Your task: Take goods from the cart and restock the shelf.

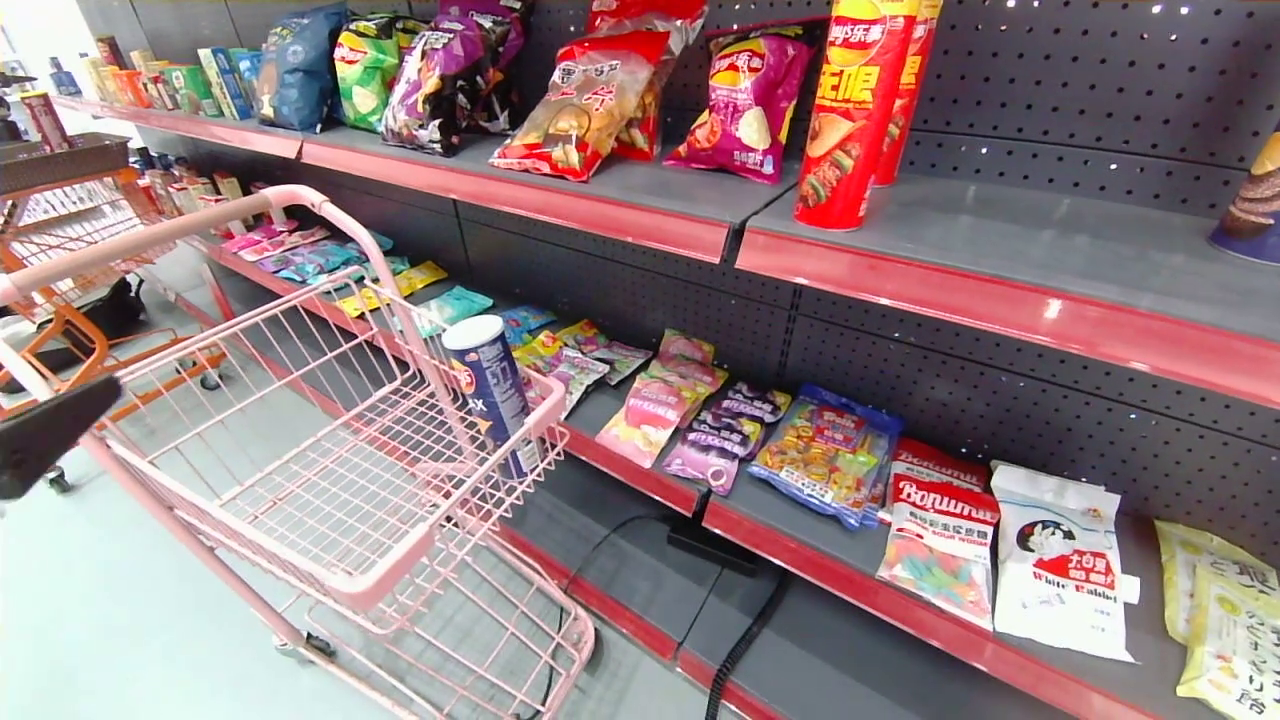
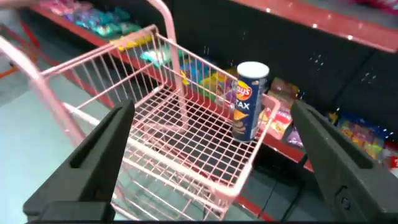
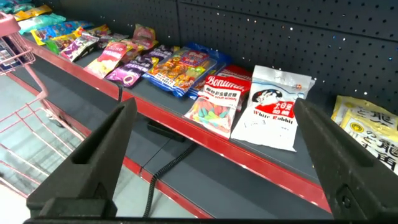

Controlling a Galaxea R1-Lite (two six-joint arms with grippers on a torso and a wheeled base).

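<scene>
A tall blue chip can (image 1: 492,392) stands upright in the far corner of the pink wire cart (image 1: 395,575), against the side nearest the shelves. In the left wrist view the can (image 2: 249,102) is ahead of my left gripper (image 2: 212,109), which is open short of the cart's basket (image 2: 186,134) with nothing in it. A dark part of that arm (image 1: 45,432) shows at the left edge of the head view. My right gripper (image 3: 214,107) is open and empty in front of the shelves, facing candy bags (image 3: 214,102).
The upper shelf (image 1: 1000,245) holds chip bags and tall red cans (image 1: 855,110), with bare board to their right. The middle shelf (image 1: 800,520) carries candy packs. A black cable (image 1: 740,640) lies on the bottom shelf. An orange cart (image 1: 60,230) stands far left.
</scene>
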